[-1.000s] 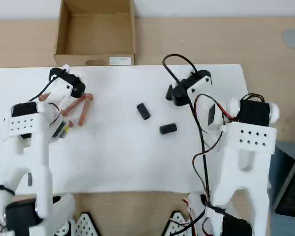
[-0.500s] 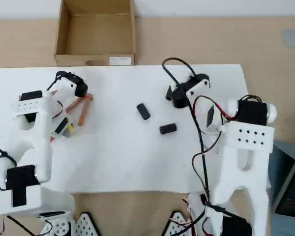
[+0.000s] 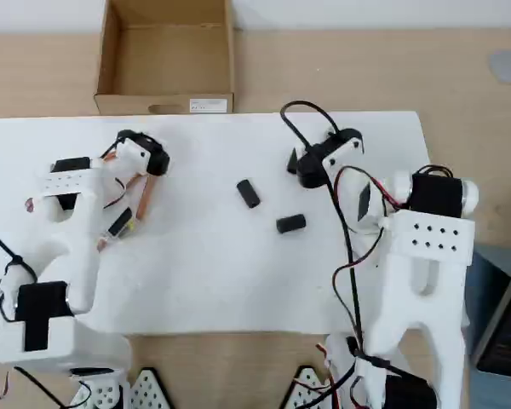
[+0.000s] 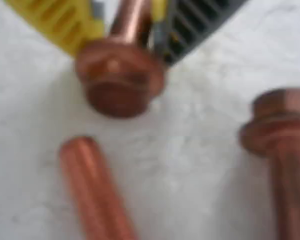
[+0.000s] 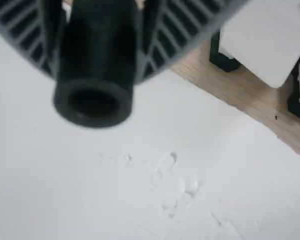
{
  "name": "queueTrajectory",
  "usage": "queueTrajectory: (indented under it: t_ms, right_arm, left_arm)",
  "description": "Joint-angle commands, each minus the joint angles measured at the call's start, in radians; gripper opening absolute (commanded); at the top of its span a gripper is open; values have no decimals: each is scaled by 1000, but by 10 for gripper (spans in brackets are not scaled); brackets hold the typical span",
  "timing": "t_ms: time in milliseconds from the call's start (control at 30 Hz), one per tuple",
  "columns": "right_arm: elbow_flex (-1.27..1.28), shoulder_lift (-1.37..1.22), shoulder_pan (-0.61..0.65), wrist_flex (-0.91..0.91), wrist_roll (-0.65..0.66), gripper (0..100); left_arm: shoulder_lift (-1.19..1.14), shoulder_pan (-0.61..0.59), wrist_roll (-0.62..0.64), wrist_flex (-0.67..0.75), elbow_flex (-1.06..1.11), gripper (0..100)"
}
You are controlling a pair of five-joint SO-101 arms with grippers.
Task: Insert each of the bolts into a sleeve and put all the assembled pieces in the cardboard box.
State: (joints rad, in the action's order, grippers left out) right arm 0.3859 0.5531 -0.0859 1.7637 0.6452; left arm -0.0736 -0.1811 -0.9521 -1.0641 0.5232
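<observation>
Left gripper (image 4: 132,22) is clamping the shank of a copper bolt (image 4: 120,82), whose flanged head is hanging just above the white mat (image 4: 200,125). A second bolt (image 4: 92,195) is lying just beside that head, and a third bolt (image 4: 282,150) is lying near it on the other side. Right gripper (image 5: 97,25) is pinching a black sleeve (image 5: 93,75) with its open bore facing outward over the mat. Two spare sleeves (image 3: 249,192) (image 3: 291,223) are lying between the arms, and the cardboard box (image 3: 102,60) is standing beyond the mat's far edge. The likeliest hazards appear to be these. The head, not the tip, is leading out of the jaws, so it may need re-gripping before mating. A thin, smooth shank may be pivoting or slipping in the pinch. Any tilt would be jamming the tip against the sleeve rim. Swinging away low risks knocking the neighbouring bolts.
</observation>
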Motion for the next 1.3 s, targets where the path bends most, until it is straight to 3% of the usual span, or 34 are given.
queueTrajectory:
  t_ms: [0, 200, 400, 700, 1000, 1267]
  right_arm:
    - [-4, 35, -8, 17, 5, 12]
    - [-5, 41, -7, 17, 8, 12]
    - [-74, 42, -7, 23, 6, 12]
    - [-189, 168, -8, 23, 5, 12]
    - [-105, 369, -35, 20, 5, 12]
    - [25, 490, -56, -92, -236, 10]
  left_arm:
    - [-61, 2, 0, 52, -54, 26]
    - [1, 5, 55, 46, -54, 6]
    - [200, 52, 101, -104, -54, 6]
    - [501, 112, 370, -333, -81, 6]
    - [753, 106, 433, -345, -77, 3]
    - [963, 114, 758, -339, -64, 3]
